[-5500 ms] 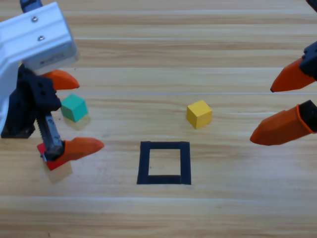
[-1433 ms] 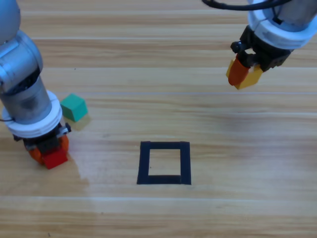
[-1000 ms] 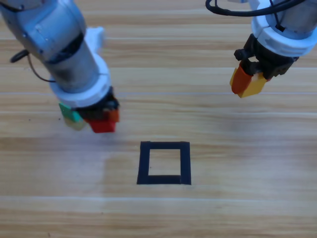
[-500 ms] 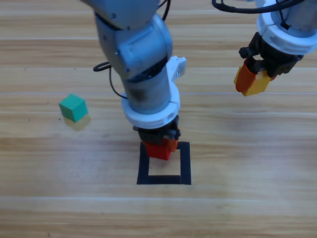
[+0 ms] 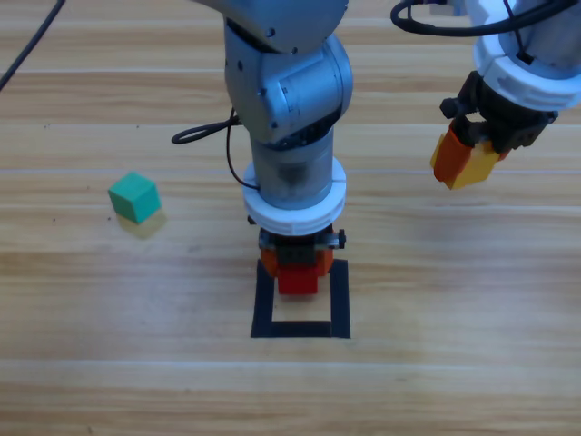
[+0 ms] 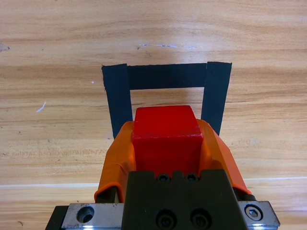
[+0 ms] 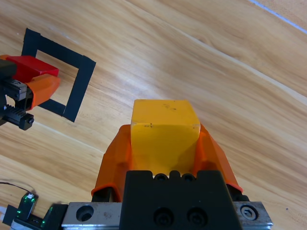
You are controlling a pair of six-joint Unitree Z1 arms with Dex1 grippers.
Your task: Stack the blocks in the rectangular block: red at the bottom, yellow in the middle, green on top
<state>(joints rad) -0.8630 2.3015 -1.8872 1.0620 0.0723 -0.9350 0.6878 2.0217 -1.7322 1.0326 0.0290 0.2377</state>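
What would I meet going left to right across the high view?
green cube → left tool shut on the red cube over the black tape rectangle → right tool holding the yellow cube.

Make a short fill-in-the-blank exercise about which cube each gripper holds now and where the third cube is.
1. The left gripper holds the ____ cube over the black tape rectangle.
2. The right gripper holds the ____ cube.
3. The cube resting on the table, held by no gripper, is ____.

Missing words: red; yellow; green
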